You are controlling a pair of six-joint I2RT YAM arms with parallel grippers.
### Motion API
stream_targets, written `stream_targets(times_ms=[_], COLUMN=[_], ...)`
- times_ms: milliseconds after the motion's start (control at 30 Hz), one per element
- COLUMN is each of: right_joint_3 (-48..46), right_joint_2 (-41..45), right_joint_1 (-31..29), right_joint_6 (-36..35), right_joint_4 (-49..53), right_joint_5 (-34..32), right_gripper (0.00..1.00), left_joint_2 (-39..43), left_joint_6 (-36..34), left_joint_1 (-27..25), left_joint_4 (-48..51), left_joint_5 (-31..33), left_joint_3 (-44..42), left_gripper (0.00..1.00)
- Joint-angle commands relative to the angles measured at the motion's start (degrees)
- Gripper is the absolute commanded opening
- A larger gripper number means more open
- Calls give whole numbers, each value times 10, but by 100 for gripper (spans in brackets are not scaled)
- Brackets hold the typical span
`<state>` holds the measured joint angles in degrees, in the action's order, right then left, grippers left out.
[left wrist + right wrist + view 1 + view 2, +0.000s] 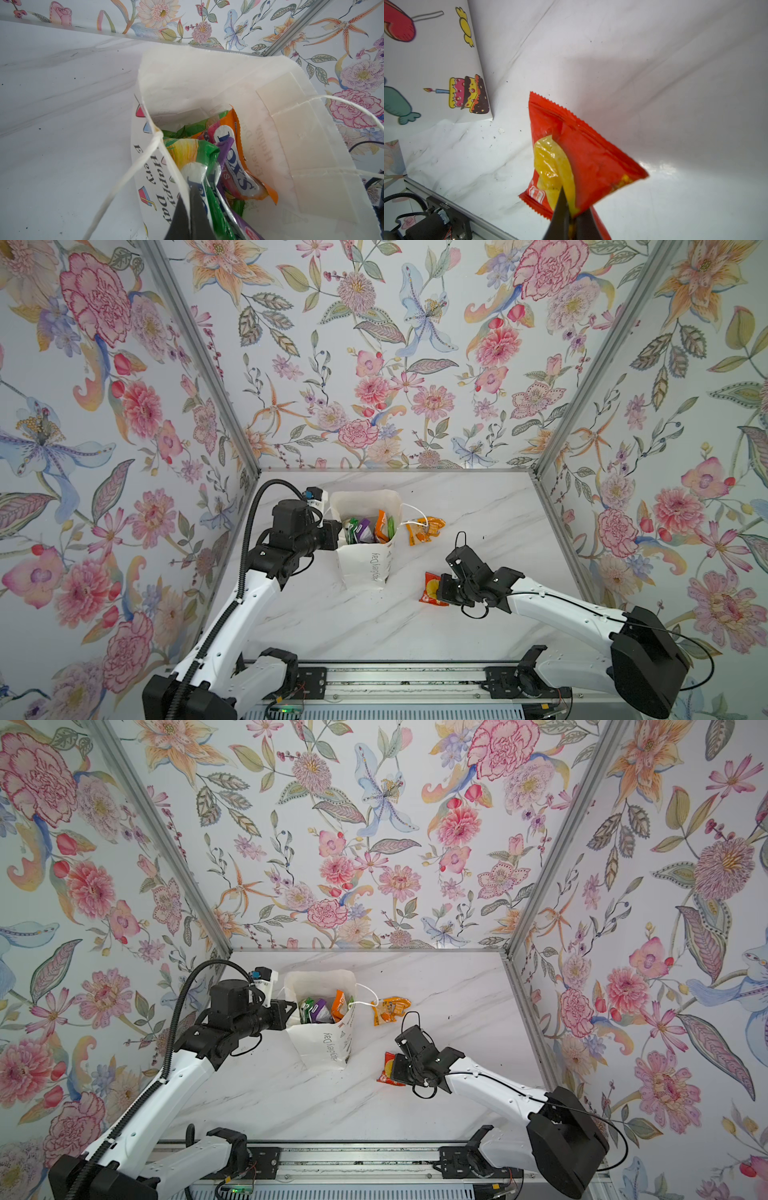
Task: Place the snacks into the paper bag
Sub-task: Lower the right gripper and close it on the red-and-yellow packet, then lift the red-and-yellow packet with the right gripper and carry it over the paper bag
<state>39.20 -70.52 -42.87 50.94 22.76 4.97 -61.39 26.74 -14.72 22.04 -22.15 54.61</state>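
White paper gift bag (365, 568), upright on marble-look table (332, 622), glossy packets (368, 529) inside; left gripper (190, 207) clamped on its rim. Red-and-yellow foil packet (591, 158) pinched in right gripper (570, 216), near bag. Orange foil packet (426, 529) lying beside bag.

White paper gift bag (187, 83), near face: "Happy Every Day", readable in both top views (376, 568) (328, 1050). Orange glossy candy packet (236, 164) inside: "FOX'S". Red glossy packet (591, 155), right: logo unreadable.
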Motion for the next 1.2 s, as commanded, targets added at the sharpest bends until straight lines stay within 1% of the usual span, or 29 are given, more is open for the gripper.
stream_targets(times_ms=[0,300,433,600,633,733,967,1100,1167], right_joint_3=[-6,30,49,95,105,147,291,375,411], right_joint_2=[30,85,95,95,93,84,43,9,-2], right_joint_1=[13,43,52,54,72,80,81,81,79], right_joint_6=[3,-26,-39,-65,-69,-86,-145,-178,-184], right_joint_4=[31,84,95,129,135,152,198,233,233], right_joint_5=[-23,-29,-29,-38,-41,-45,-62,-85,-96], right_gripper=[0,0,0,0,0,0,0,0,0], left_joint_2=[17,16,16,15,15,10,2,-5,-2], left_joint_6=[-23,-25,-24,-24,-24,-24,-21,-23,-23], left_joint_1=[9,11,11,10,11,11,11,11,11], left_joint_4=[-61,-66,-68,-67,-67,-67,-57,-50,-50], left_joint_5=[7,10,8,7,6,4,-7,-6,-5], left_joint_3=[5,4,3,4,4,7,19,25,25], left_gripper=[0,0,0,0,0,0,0,0,0])
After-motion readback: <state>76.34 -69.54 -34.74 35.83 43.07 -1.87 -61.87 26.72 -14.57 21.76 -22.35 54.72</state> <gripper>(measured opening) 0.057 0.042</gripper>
